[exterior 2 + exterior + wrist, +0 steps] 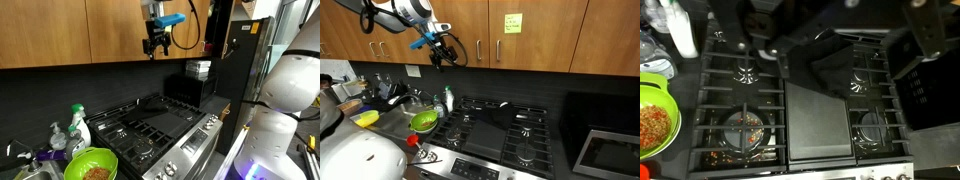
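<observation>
A green bowl [72,163] of food stands near a green-capped bottle [78,125].

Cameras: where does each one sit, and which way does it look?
In an exterior view: camera stands before the stove, facing the cabinets; arm and open fingers show up high.
In an exterior view: camera sits by the green bowl, looking along the stove; fingers hang overhead.
Wrist view: looks straight down on the stove; only dark blurred parts at the top.
Shared: all three show stove and green bowl.
</observation>
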`<state>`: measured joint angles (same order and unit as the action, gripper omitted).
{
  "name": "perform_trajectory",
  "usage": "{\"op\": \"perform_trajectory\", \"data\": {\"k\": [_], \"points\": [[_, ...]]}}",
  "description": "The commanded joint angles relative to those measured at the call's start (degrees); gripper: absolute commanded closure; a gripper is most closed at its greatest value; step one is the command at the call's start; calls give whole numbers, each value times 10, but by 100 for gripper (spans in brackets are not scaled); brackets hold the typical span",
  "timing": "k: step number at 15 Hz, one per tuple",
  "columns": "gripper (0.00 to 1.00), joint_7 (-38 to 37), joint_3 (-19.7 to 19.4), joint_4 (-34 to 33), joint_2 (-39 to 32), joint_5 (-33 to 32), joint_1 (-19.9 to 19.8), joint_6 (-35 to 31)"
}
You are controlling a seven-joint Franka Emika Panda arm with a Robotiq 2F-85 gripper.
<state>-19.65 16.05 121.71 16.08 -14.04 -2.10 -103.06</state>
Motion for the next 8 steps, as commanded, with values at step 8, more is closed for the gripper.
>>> {"op": "perform_trajectory", "data": {"k": [8], "points": [[0, -17, -26, 8, -11, -6, 25, -6]]}}
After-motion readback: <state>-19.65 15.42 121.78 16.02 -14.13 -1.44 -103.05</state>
